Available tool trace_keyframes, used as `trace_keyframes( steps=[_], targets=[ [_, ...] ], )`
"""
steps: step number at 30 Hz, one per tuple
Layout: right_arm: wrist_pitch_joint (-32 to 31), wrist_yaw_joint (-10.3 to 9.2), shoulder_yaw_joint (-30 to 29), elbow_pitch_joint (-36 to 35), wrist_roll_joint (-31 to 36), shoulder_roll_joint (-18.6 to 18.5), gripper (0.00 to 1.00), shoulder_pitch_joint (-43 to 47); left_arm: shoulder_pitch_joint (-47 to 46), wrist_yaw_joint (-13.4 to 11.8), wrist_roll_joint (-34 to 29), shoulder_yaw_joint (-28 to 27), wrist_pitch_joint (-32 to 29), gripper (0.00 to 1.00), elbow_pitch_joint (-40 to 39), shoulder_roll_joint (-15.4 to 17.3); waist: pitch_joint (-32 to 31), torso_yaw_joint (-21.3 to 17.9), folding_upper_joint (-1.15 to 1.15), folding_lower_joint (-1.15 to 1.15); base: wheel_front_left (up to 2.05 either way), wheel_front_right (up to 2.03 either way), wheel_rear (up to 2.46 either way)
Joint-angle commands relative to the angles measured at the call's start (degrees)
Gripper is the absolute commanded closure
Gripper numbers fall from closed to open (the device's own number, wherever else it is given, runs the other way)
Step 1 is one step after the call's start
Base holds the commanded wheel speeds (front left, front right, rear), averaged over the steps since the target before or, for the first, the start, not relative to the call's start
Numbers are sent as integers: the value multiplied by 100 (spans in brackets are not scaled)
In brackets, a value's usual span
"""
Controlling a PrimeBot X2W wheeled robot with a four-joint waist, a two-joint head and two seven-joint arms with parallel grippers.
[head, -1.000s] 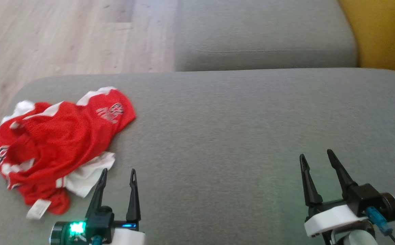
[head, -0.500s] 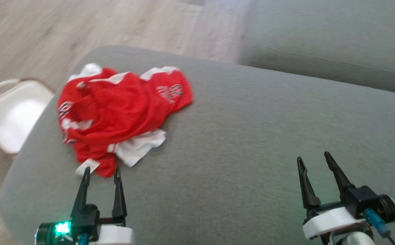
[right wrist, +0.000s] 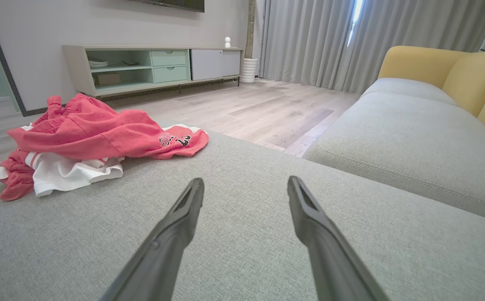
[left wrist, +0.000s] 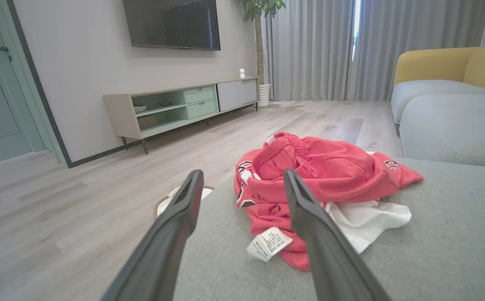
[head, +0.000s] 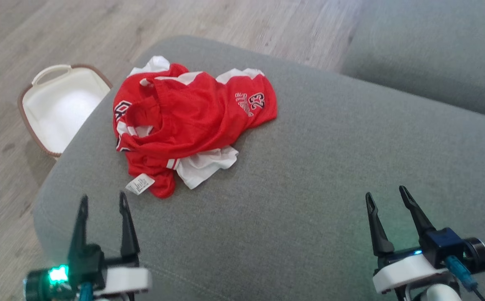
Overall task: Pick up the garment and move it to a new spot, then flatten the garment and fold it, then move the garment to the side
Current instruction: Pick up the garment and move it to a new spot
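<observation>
A crumpled red and white garment (head: pixel 188 121) with a "23" print and a white care label lies on the far left part of the grey cushion (head: pixel 309 175). My left gripper (head: pixel 103 200) is open, close in front of the garment and apart from it. In the left wrist view the garment (left wrist: pixel 330 175) sits just beyond the open left gripper (left wrist: pixel 242 175). My right gripper (head: pixel 385 193) stands open over bare cushion at the lower right. The right wrist view has the garment (right wrist: pixel 87 138) far off to the left of the open right gripper (right wrist: pixel 246 182).
A white basket (head: pixel 58 108) with a brown rim stands on the wood floor just past the cushion's left edge. A second grey cushion (head: pixel 434 54) lies at the upper right. A TV cabinet (left wrist: pixel 179 106) stands against the far wall.
The head camera has swung left, so the garment sits nearer the middle and the basket has come into view. Both grippers stay open and hold nothing.
</observation>
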State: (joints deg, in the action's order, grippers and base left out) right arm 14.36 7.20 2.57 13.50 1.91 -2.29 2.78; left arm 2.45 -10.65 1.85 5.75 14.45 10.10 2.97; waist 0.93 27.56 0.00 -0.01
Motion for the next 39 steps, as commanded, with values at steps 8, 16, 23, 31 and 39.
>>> trace_keyframes(
  steps=[8, 16, 23, 31, 39],
  targets=[
    [63, 29, 26, -243, 465, -59, 0, -498, -1105, -135, -79, -389, 55, 0, -862, 113, 721, -34, 0, 1, 0, 0, 0],
    [63, 29, -155, -335, 1012, -59, 0, -701, -3230, 633, 257, -455, -114, 0, 816, 571, 1377, -47, 0, 1, 0, 0, 0],
    [63, 29, -301, -591, 1278, -131, 0, -808, -5322, 1068, 298, -250, -1195, 0, 3040, 792, 1887, -153, 0, 1, 0, 0, 0],
    [63, 29, -327, -719, 1330, -190, 0, -951, -6346, 1522, 637, -270, -1957, 0, 5235, 887, 2222, -554, 0, 1, 0, 0, 0],
    [63, 29, -345, -799, 1323, -175, 0, -990, -6439, 1567, 694, -218, -1862, 100, 5944, 943, 2265, -716, 0, 1, 0, 0, 0]
  ],
)
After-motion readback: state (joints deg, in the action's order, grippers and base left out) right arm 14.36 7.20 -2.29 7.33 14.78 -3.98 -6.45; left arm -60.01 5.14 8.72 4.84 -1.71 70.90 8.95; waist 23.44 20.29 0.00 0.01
